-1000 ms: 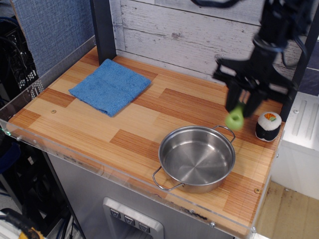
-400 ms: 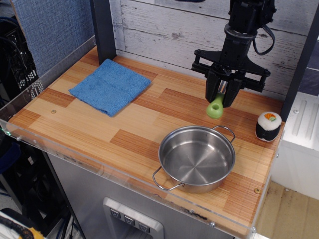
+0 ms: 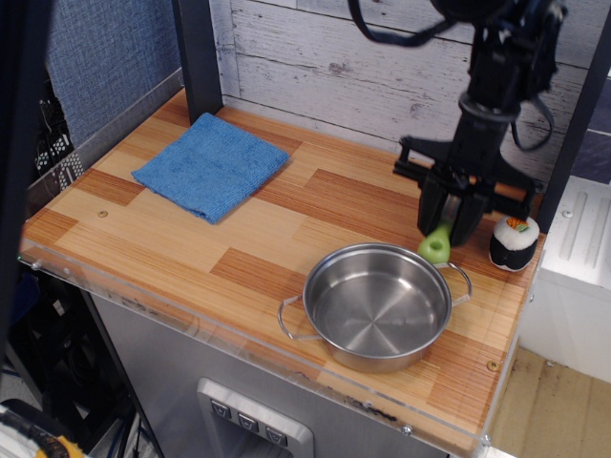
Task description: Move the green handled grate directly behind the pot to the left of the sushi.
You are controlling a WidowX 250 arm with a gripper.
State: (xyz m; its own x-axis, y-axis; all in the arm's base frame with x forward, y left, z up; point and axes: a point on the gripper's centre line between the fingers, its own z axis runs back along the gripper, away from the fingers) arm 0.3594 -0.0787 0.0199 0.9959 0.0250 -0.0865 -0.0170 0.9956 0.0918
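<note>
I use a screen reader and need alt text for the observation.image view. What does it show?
A black robot claw grips a green-handled grate just behind a shiny steel pot, left of a small sushi roll. They are on a wooden counter, with a folded blue towel at back left.

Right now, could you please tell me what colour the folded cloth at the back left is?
The cloth is plain blue, clearest in the observation.image view.

Green handled grate [image 3: 435,246] hanging upright, handle down, behind pot [image 3: 376,305], left of sushi [image 3: 514,240].
</note>
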